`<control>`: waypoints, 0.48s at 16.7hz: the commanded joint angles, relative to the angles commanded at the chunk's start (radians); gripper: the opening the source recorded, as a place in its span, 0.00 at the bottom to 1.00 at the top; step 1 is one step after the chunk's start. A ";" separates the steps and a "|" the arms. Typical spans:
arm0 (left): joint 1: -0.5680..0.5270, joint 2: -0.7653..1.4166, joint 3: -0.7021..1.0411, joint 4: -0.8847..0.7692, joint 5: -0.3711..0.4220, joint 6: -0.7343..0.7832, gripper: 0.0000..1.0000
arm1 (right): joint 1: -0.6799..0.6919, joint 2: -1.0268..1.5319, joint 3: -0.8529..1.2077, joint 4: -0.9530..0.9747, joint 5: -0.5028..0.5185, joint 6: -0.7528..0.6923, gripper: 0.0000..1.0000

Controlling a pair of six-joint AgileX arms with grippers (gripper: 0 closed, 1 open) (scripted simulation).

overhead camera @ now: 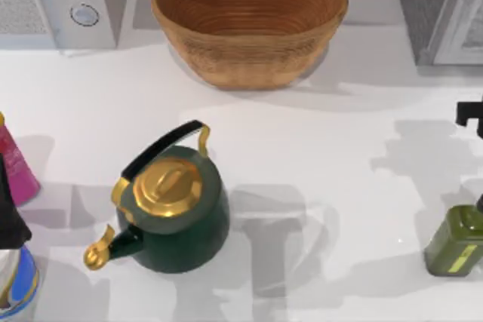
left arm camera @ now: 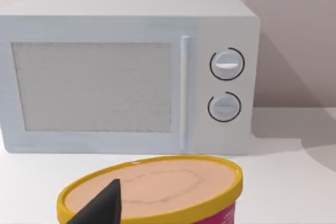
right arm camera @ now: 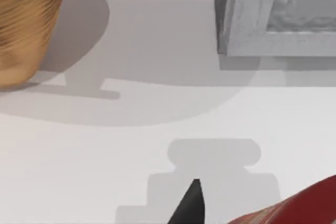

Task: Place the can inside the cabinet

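Note:
The red can [right arm camera: 294, 209] shows at the edge of the right wrist view, right beside a black part of my right gripper [right arm camera: 192, 203]. Whether the gripper holds it is unclear. The cabinet [overhead camera: 434, 5], a grey speckled box with a white framed door, stands at the table's back right corner; its lower corner [right arm camera: 247, 24] lies ahead of the right gripper across bare table. A black piece of my right arm [overhead camera: 469, 115] pokes in at the right edge of the top view. My left gripper [left arm camera: 102, 205] hovers over a pink tub.
A green and gold kettle [overhead camera: 170, 209] stands left of centre. A woven basket [overhead camera: 249, 20] sits at the back middle, a pale microwave [overhead camera: 60, 1] at the back left. An olive-green bottle [overhead camera: 456, 239] is at the front right, a yellow-rimmed pink tub [left arm camera: 157, 190] on the left.

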 joint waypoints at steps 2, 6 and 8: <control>0.000 0.000 0.000 0.000 0.000 0.000 1.00 | -0.082 -0.203 -0.123 0.051 -0.055 -0.061 0.00; 0.000 0.000 0.000 0.000 0.000 0.000 1.00 | -0.224 -0.549 -0.388 0.176 -0.171 -0.160 0.00; 0.000 0.000 0.000 0.000 0.000 0.000 1.00 | -0.275 -0.689 -0.508 0.241 -0.220 -0.193 0.00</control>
